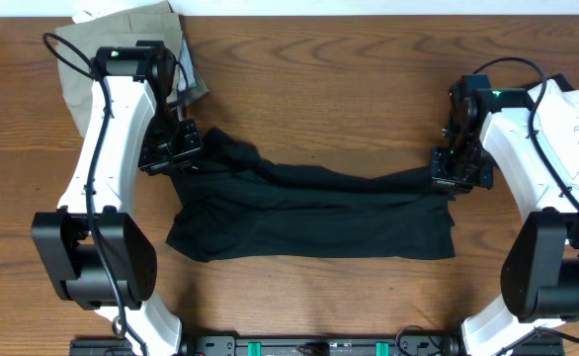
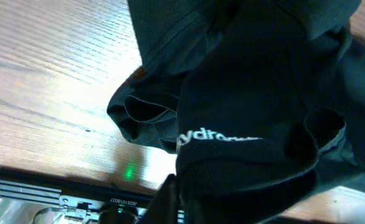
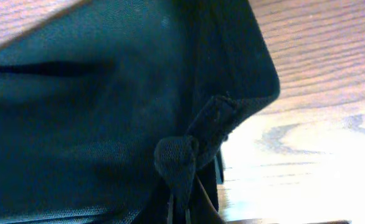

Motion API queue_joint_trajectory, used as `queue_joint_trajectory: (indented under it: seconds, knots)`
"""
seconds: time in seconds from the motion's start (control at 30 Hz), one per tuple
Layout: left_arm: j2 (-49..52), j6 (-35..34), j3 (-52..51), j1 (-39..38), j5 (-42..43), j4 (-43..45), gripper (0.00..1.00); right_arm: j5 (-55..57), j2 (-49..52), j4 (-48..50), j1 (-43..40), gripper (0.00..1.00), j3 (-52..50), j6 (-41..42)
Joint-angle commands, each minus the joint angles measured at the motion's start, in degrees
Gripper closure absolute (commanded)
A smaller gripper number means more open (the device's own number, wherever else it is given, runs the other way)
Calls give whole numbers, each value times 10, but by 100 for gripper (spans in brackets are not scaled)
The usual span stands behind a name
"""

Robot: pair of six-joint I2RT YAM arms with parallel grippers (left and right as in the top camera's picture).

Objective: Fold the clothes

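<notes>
Hold the black T-shirt (image 1: 319,213) edge between the left claw (image 1: 185,155) and right claw (image 1: 450,179), both clamped on it.

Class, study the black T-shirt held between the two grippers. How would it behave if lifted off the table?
Probably floppy: the black T-shirt wrinkles and sags between the left gripper and right gripper. Likely light, since small pinches of cloth carry its edge. It would probably drape, not roll or tip.

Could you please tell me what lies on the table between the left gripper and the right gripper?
The black T-shirt, rumpled, spans the whole stretch from the left gripper to the right gripper; the overhead view shows this.
</notes>
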Motion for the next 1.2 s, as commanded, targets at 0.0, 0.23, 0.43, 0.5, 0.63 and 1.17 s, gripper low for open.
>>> queue_joint_trajectory:
  seconds: [0.0, 0.23, 0.43, 0.5, 0.63, 1.17]
  knots:
    - [-4, 6, -2, 2, -24, -5, 85, 63, -2, -10, 4, 92, -2, 24]
    - [-4, 6, -2, 2, -24, -5, 73, 83, -2, -13, 0, 67, -2, 30]
    - [-4, 6, -2, 2, -24, -3, 73, 87, -2, -14, 0, 13, -2, 30]
    - [-4, 6, -2, 2, -23, -3, 74, 90, -2, -13, 0, 3, -1, 31]
    - [-4, 6, -2, 2, -21, -3, 80, 109, -3, -14, 0, 1, 6, 48]
    - [-30, 66, -2, -65, 92, 69, 94, -262, -9, 75, 33, 22, 50, -114]
